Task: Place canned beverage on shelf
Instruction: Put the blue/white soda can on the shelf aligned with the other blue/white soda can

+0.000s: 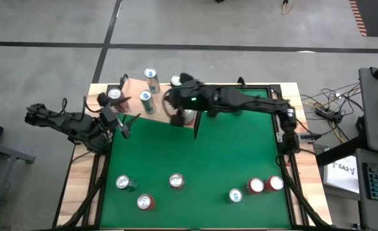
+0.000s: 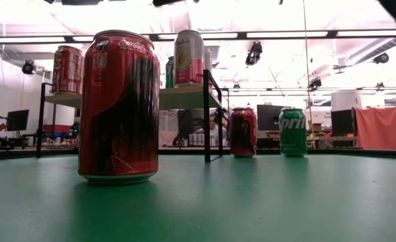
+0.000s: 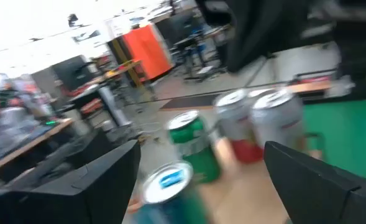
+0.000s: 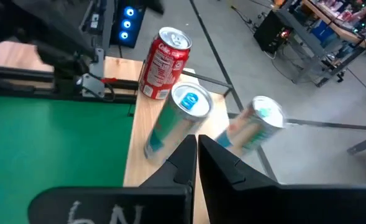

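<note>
We see the shelf (image 1: 137,106) at the tabletop's far-left corner, already carrying several cans: a red one (image 1: 114,95) at its left end, two teal ones (image 1: 151,76) and (image 1: 146,97) toward the middle, and more under the right arm that we can't separate.

Right tool (image 1: 176,119) is over the shelf's right end, fingers pinched together on nothing. From its wrist view the tool (image 4: 196,146) looks down on upright cans, so we judge it has nothing left to hold there.

Left tool (image 1: 121,122) sits at the shelf's near-left edge, fingers spread, not gripping anything. Its wrist camera looks between the open fingers (image 3: 307,177) at the shelf cans, e.g. a green can (image 3: 192,146).

Six cans remain along the near edge of the green tabletop (image 1: 195,154): silver can (image 1: 122,183), red can (image 1: 144,203), another (image 1: 176,181), and three more near the right corner (image 1: 256,187). Those are the candidates to move next.
</note>
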`<state>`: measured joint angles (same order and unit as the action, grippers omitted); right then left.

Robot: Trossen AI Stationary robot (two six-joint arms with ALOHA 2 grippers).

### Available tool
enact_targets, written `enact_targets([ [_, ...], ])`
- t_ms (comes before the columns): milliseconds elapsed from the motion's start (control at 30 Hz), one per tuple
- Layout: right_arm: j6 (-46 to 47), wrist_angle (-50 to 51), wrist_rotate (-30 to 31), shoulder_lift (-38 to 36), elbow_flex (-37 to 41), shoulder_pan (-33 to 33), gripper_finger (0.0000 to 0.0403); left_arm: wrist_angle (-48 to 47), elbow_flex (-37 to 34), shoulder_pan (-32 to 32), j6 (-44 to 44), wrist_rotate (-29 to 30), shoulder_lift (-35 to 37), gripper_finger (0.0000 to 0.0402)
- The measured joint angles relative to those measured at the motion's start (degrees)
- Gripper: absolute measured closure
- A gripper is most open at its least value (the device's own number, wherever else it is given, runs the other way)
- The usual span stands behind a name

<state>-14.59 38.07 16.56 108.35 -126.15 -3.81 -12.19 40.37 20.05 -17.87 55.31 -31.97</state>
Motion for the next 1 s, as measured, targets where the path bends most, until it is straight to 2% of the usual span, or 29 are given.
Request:
enact_targets([
  [133, -0.02, 6.01, -0.03, -5.18, 0.01, 1.33, 0.0394, -0.22, 1.0, 0.0, 4.55, -7.32, -3.6, 0.0076],
  [233, -0.02, 9.77, -0.04, -8.36, 0.54, 2.37, 0.0394, -3.62, 2.2, 0.0, 9.53, -8.34, -6.71, 0.0082],
  [467, 0.06, 15.01, -0.31, -15.28, 3.65, 4.03, 0.0394, -23.04, 9.22, 0.0, 25.97, -12.98, -14.5, 0.0115],
  [633, 0.04, 15.71, -0.7, -19.6, 8.99, 4.09, 0.0394, -32.11, 12.95, -0.02, 29.54, -12.89, -19.42, 0.0155],
  [800, -0.05, 15.7, -0.68, -23.35, 12.87, 4.06, 0.0394, -36.01, 15.39, -0.93, 28.95, -12.55, -22.31, 0.0228],
  [1000, 0.17, 15.69, -0.91, -27.82, 17.9, 4.06, 0.0394, -39.18, 17.7, -6.4, 28.42, -13.77, -23.3, 0.0367],
])
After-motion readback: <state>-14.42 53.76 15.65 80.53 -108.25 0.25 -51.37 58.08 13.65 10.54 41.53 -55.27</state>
